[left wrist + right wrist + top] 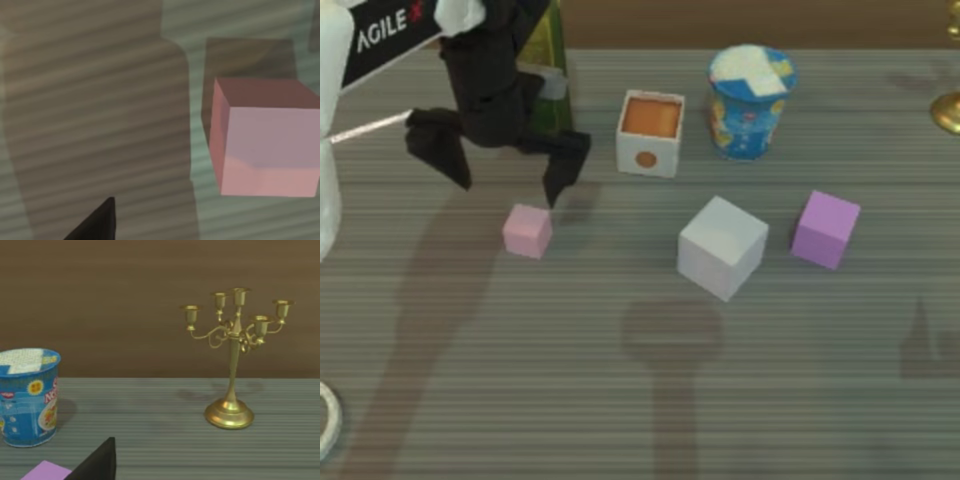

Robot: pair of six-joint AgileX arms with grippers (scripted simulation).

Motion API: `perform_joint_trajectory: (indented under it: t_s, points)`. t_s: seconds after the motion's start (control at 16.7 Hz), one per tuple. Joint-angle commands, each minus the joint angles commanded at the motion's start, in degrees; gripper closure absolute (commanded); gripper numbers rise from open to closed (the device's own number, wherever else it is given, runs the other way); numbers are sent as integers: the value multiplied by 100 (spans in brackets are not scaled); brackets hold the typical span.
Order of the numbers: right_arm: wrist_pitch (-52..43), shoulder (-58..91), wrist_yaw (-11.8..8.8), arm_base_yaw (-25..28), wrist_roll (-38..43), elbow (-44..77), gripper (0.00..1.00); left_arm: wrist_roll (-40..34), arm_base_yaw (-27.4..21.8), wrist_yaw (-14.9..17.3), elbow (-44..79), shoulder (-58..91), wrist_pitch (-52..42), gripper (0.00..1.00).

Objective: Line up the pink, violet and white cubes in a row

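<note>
The small pink cube lies at the table's left. My left gripper hangs open just above and behind it, with nothing between its black fingers. In the left wrist view the pink cube fills one side and one black finger shows. The large white cube stands in the middle. The violet cube is to its right, a small gap apart. My right arm is outside the top view. Its wrist view shows one dark finger set off to one side and a corner of the violet cube.
A white box with an orange top and a blue noodle cup stand behind the cubes. A green bottle is behind my left arm. A gold candelabra stands at the far right edge.
</note>
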Motion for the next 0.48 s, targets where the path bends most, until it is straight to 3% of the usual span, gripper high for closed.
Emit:
perform_joint_trajectory:
  t_s: [0.18,0.48]
  points:
    - [0,0,0,0,0,0,0,15,-16,1,-177,74,229,0]
    - [0,0,0,0,0,0,0,13,-22,5,-898,437,1379,0]
